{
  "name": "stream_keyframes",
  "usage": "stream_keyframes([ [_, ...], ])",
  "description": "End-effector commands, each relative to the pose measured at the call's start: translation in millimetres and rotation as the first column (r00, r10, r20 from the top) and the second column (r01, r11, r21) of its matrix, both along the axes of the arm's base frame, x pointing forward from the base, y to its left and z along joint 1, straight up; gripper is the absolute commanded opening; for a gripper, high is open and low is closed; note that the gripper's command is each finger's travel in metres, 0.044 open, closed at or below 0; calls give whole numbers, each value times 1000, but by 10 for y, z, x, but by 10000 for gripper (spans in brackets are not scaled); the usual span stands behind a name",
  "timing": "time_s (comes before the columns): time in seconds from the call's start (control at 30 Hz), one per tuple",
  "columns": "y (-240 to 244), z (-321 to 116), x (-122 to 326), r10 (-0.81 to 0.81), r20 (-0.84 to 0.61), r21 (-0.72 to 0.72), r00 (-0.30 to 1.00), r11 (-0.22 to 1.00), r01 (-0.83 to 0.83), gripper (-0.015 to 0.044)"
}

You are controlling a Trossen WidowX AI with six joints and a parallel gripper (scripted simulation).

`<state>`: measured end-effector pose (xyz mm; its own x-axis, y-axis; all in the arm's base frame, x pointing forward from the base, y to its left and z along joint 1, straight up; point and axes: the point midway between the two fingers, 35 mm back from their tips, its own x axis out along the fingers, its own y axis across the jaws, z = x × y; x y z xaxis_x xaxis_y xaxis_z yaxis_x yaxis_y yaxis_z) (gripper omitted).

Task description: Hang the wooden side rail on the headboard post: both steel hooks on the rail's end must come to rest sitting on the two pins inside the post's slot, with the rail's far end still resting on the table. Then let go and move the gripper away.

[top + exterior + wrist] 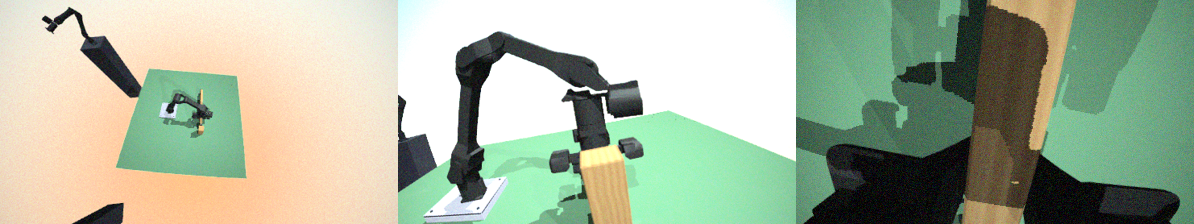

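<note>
The wooden side rail (201, 96) (1056, 55) is a long pale bar running away from the post in the top view. My gripper (201, 115) (998, 143) is shut on the rail, with one black finger against each side. In the exterior view my gripper (596, 156) is behind the headboard post and partly hidden by it. The post (201, 129) (605, 185) is an upright wooden block just beyond the rail's near end. The steel hooks, the slot and its pins are not visible. The views do not show clearly whether the rail's far end touches the table.
The green table top (161, 149) (712, 181) carries the white base plate (163, 114) (446, 209) of my arm, left of the rail. A dark pillar (110, 64) with another black arm stands beyond the table's left edge. Another dark block (109, 213) is at the bottom in the top view.
</note>
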<state>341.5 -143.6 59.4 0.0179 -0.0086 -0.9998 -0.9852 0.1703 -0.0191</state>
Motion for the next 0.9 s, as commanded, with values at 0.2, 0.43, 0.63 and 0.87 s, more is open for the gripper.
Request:
stream_keyframes([
  [0.2, -5, 90, 19, 9, 17, -6, 1000, 1000, -9, 0],
  [0.43, -5, 102, 18, 9, 17, -6, 1000, 1000, -9, 0],
  [0.63, -5, 112, 18, 9, 17, -6, 1000, 1000, -9, 0],
  [0.87, -5, 124, 18, 9, 17, -6, 1000, 1000, -9, 0],
])
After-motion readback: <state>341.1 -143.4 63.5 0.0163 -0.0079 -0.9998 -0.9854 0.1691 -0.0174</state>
